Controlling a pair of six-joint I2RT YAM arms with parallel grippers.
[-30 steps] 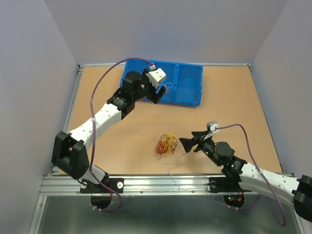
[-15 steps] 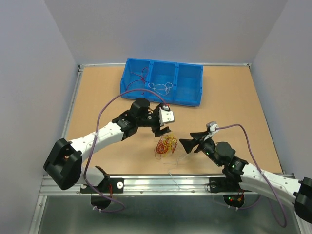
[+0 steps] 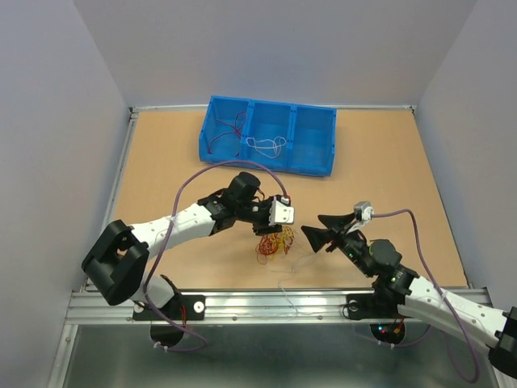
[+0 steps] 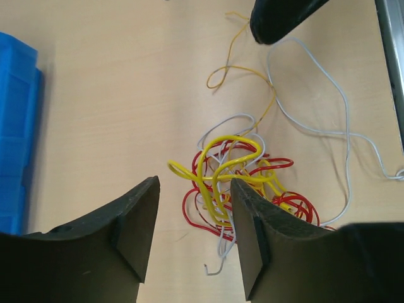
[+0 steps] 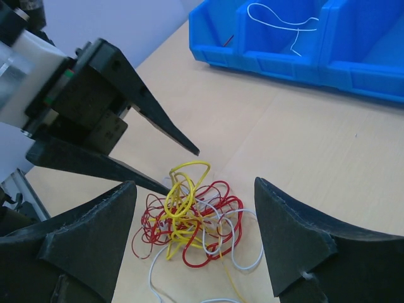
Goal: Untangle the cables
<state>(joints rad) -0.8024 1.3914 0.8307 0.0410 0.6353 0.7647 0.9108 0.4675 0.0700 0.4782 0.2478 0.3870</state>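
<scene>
The cables [image 3: 275, 242] lie as one small clump of red, yellow and white loops on the tan table; a yellow strand and a long white strand [image 4: 328, 126] trail out of the clump [image 4: 246, 183]. My left gripper [image 3: 271, 232] hangs over the clump's left edge, open. In the left wrist view its gripper [image 4: 196, 233] has part of the clump between the fingers. My right gripper [image 3: 311, 224] stands open just right of the clump. In the right wrist view the clump [image 5: 189, 221] lies ahead of that open gripper [image 5: 192, 240], untouched.
A blue bin [image 3: 311, 133] with three compartments stands at the back; one red wire [image 3: 232, 132] lies in its left compartment and one white wire [image 3: 266, 147] in the middle one. A metal rail [image 3: 283, 301] runs along the near edge. The two grippers' tips are close together.
My left arm has swung from the blue bin down to the clump, and its jaws have narrowed somewhat. The right gripper has shifted slightly. The clump has not moved.
</scene>
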